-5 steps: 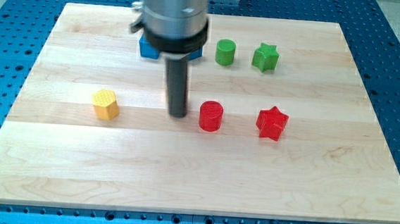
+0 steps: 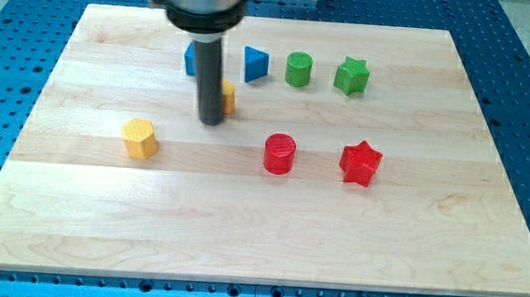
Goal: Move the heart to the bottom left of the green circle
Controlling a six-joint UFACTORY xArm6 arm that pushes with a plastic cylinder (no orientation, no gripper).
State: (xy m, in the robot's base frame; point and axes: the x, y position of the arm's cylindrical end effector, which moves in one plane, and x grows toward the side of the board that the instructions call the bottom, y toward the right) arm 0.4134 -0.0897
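Observation:
My tip [image 2: 211, 121] rests on the wooden board [image 2: 408, 243], left of centre. A small yellow block [image 2: 228, 97] peeks out just right of the rod, touching or almost touching it; the rod hides most of it, so its shape is unclear. The green circle [image 2: 299, 69] stands near the view's top, up and to the right of that yellow block. My tip is well to the left of and below the green circle.
A blue block [image 2: 191, 59], partly hidden by the rod, and a blue triangle [image 2: 256, 64] sit left of the green circle. A green star [image 2: 351, 76] is to its right. Lower down are a yellow hexagon [image 2: 140, 138], a red circle [image 2: 280, 154] and a red star [image 2: 359, 163].
The rod has moved left and toward the view's top, away from the red circle. The blue triangle and the small yellow block now show beside it.

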